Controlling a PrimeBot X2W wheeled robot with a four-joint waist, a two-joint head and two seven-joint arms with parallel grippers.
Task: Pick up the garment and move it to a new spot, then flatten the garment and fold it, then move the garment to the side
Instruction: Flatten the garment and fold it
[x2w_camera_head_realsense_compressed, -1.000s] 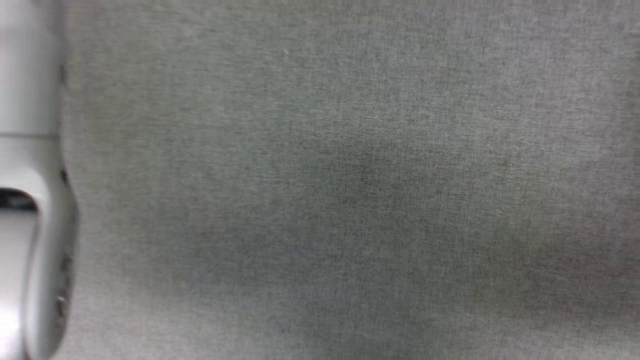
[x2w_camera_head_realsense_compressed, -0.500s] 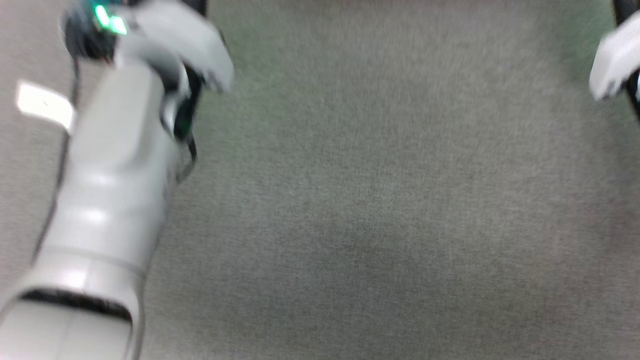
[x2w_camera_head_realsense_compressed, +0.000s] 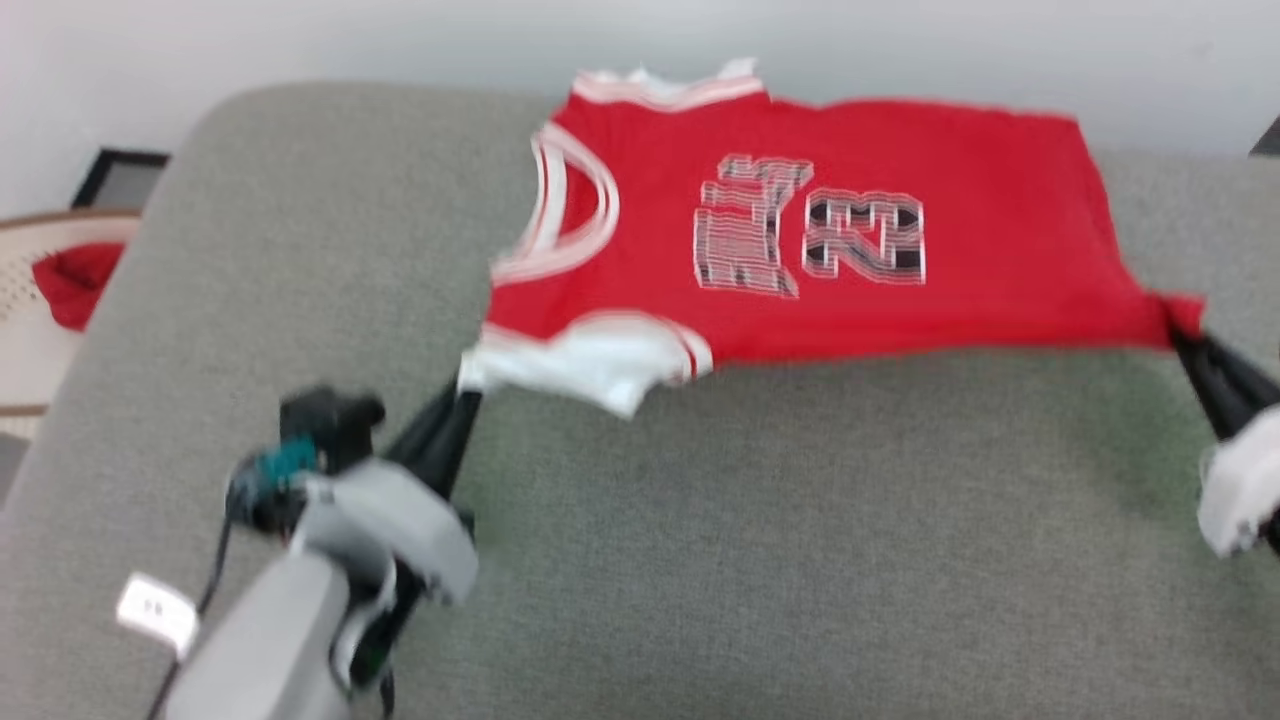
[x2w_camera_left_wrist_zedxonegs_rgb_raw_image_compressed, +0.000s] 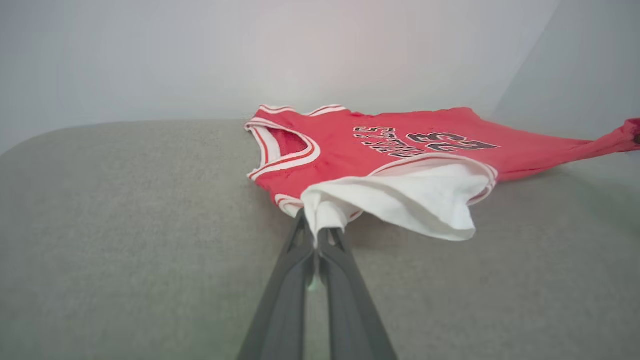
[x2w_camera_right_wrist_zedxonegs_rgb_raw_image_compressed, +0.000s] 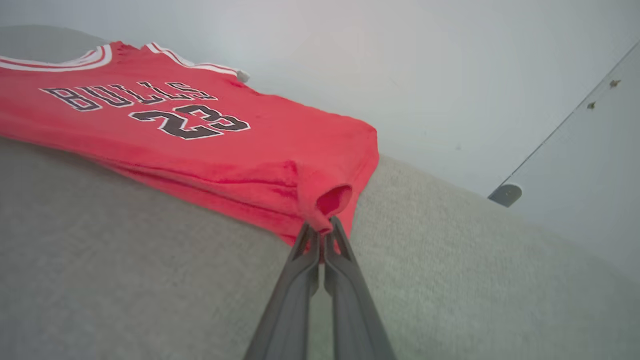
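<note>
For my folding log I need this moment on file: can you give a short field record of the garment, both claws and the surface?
garment: red Bulls 23 shirt with white sleeves, print up, near edge pulled taut between the claws
left claw: shut on the white sleeve edge
right claw: shut on a red hem corner
surface: grey upholstered cushion
also there: small red cloth, far left, off the cushion
</note>
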